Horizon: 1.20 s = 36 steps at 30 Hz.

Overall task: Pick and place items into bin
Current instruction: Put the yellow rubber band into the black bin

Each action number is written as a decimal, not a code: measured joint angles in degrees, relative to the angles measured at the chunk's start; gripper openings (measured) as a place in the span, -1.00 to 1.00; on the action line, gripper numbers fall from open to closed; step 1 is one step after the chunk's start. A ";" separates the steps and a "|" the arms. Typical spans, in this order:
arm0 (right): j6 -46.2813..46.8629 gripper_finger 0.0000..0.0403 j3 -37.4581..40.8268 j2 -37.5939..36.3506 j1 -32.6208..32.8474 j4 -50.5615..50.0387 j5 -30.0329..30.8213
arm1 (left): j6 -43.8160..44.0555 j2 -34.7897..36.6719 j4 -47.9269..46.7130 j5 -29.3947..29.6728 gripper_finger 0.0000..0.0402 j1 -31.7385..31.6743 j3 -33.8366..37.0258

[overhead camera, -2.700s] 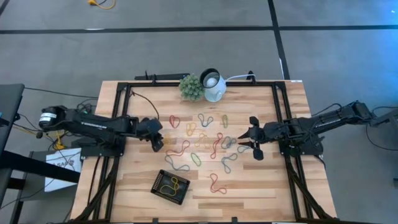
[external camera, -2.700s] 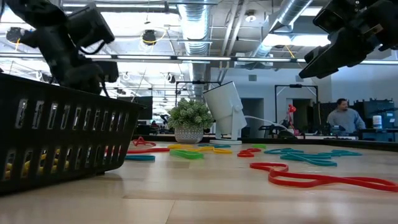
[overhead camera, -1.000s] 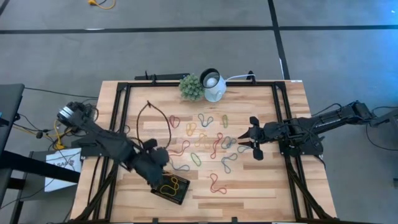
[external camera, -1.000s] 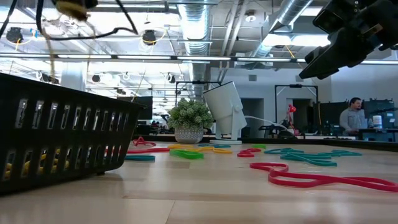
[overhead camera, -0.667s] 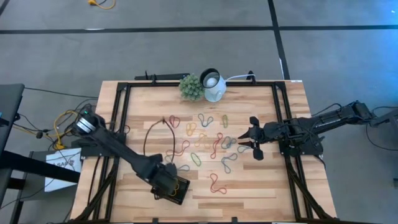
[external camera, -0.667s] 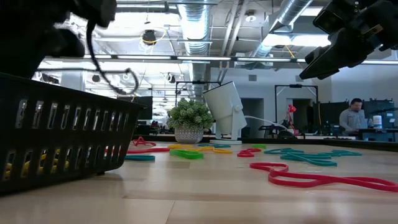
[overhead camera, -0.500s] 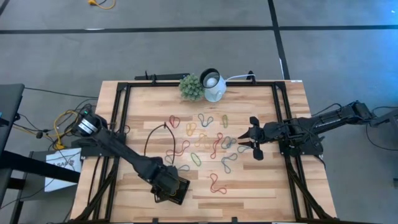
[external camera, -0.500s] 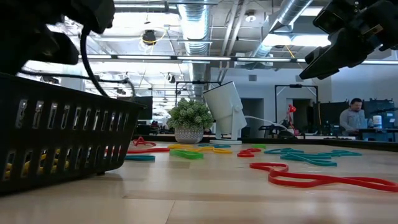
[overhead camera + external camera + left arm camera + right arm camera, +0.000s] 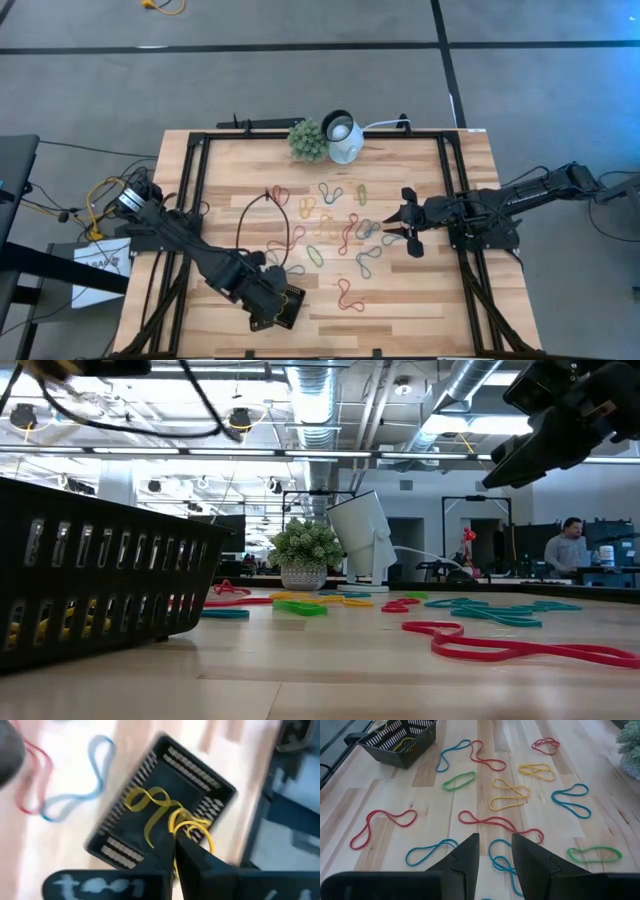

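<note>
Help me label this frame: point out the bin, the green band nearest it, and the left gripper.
bin (image 9: 131, 834): left wrist view, slotted side wall.
green band (image 9: 458, 781): right wrist view, on the loop's strand.
left gripper (image 9: 173, 851): left wrist view, between shut fingertips, over the bin.

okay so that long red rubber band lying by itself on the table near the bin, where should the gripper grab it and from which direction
Take the red band at its narrow waist, where both strands run close together, coming straight down from above. It lies flat and limp on the table, so a side approach would likely only push it along.
</note>
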<state>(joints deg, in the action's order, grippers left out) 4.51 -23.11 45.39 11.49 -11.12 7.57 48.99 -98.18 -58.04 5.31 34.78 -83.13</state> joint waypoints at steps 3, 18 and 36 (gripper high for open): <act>0.01 -0.47 0.00 -0.02 0.00 -0.54 0.00 | 0.04 -0.58 0.04 2.34 -1.00 -0.52 0.23; 1.15 -0.47 0.04 5.58 -0.08 3.14 0.11 | -7.71 -8.02 8.28 -5.76 -1.00 -4.01 4.57; -5.75 -0.46 -0.54 17.66 -0.38 11.62 1.46 | -14.22 -16.01 8.35 -7.13 -0.68 -4.78 2.90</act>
<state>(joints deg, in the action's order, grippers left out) -1.23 -23.65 63.05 11.10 0.50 9.03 34.78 -114.19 -49.68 -1.82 30.00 -80.23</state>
